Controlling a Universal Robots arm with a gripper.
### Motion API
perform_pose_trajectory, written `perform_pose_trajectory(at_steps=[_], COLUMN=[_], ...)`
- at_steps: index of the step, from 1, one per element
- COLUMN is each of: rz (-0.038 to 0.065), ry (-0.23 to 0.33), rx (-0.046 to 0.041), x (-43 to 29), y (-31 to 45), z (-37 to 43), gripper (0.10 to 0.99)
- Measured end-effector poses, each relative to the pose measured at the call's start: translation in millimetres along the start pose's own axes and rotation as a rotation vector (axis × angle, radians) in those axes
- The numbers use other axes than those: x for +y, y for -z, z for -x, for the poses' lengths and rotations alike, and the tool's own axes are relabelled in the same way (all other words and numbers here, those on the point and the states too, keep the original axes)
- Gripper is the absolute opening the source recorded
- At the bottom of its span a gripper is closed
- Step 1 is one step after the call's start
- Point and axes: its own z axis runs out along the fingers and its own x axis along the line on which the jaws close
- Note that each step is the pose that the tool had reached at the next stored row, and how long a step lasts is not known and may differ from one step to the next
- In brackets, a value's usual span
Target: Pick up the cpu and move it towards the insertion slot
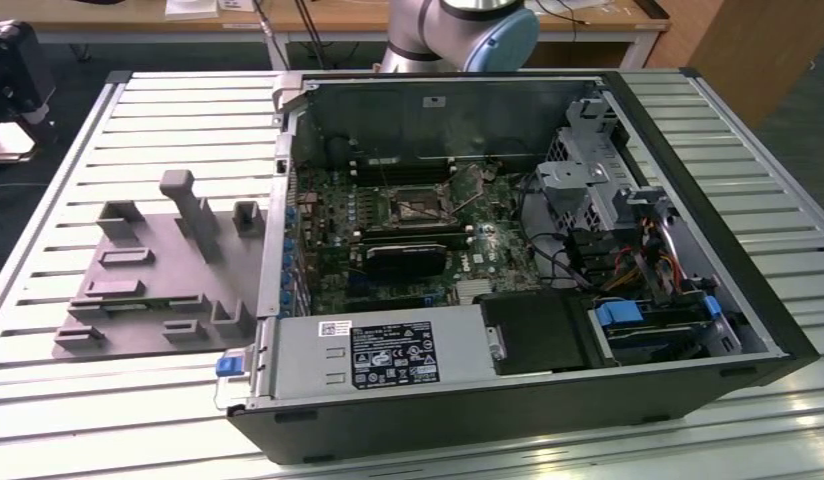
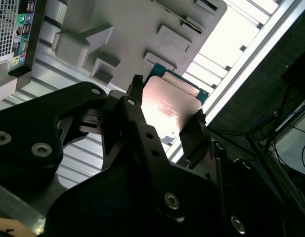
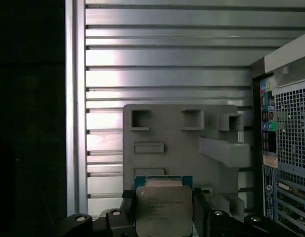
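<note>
In both wrist views the cpu [image 3: 163, 210] [image 2: 169, 106] is a flat square chip with a silvery top and a green rim. It sits clamped by two opposite edges between the black fingers [image 2: 134, 89] of my gripper [image 3: 163, 198] [image 2: 167, 101], which is shut on it. The chip hangs well above the grey plastic fixture [image 3: 167, 133] [image 2: 132, 29]. In the exterior view the insertion slot [image 1: 415, 205] is a square socket with a shiny frame and dark centre, on the motherboard inside the open computer case [image 1: 519, 300].
The grey fixture [image 1: 145, 280] lies on the slatted metal table [image 1: 65, 150], at the exterior view's left of the case. The case's rear panel [image 3: 285, 148] stands close beside the fixture. The arm's base joint [image 1: 466, 30] rises behind the case. Cables and drive bays fill the case's right side.
</note>
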Motion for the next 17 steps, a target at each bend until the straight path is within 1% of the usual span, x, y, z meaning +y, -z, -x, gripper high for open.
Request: perform_pose_trajectory(at_steps=[2, 8, 17], rz=[0.0, 0.0, 0.0], ry=[0.0, 0.0, 0.0], rx=[0.0001, 0.0, 0.0], x=[0.2, 1.1, 2.6], y=[-0.4, -1.8, -4.0], z=[7.0, 31.6, 71.4], gripper=[0.545, 0.545, 0.545])
